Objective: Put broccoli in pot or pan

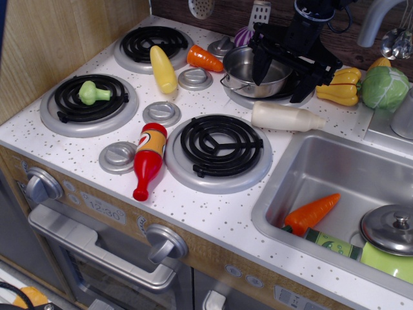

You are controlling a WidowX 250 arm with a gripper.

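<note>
The broccoli [91,92], small and light green with a short stem, lies on the front left burner [90,103]. The shiny steel pot [257,72] stands on the back right burner and looks empty. My black gripper [281,76] hangs over the pot's right side, far right of the broccoli. Its fingers are spread wide, one over the pot's inside and one at the rim's right. It holds nothing.
A yellow corn [163,68] and a carrot [204,58] lie near the back left burner. A red ketchup bottle [149,159] and a white bottle [287,118] lie by the front right burner. A yellow pepper [339,86] and cabbage [384,87] sit right. The sink [322,174] holds a carrot and a lid [390,229].
</note>
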